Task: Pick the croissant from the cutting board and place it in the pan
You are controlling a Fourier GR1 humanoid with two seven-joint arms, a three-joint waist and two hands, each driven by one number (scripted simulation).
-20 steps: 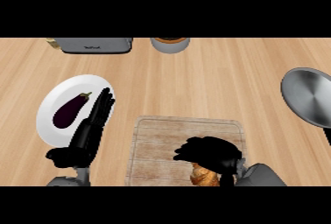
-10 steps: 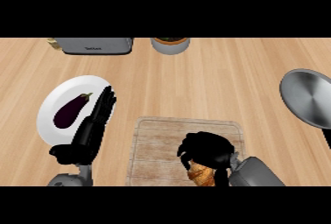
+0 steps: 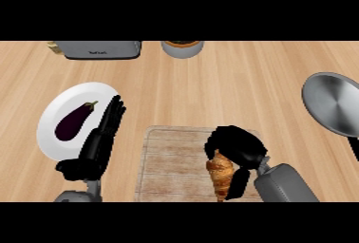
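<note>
The croissant is gripped by the curled fingers of the right hand over the cutting board. The pan is seen well apart. The left hand is held straight-fingered beside the plate.

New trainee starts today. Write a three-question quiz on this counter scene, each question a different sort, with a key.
1. True or false: the croissant already lies in the pan.
2. Which hand is curled round the croissant? A) left hand B) right hand
3. Fill in: the white plate holds an ______.

Key
1. False. It is over the cutting board, in the hand's grasp; the pan sits at the right edge with nothing in it.
2. B. The left hand rests open beside the plate.
3. Eggplant.
</note>
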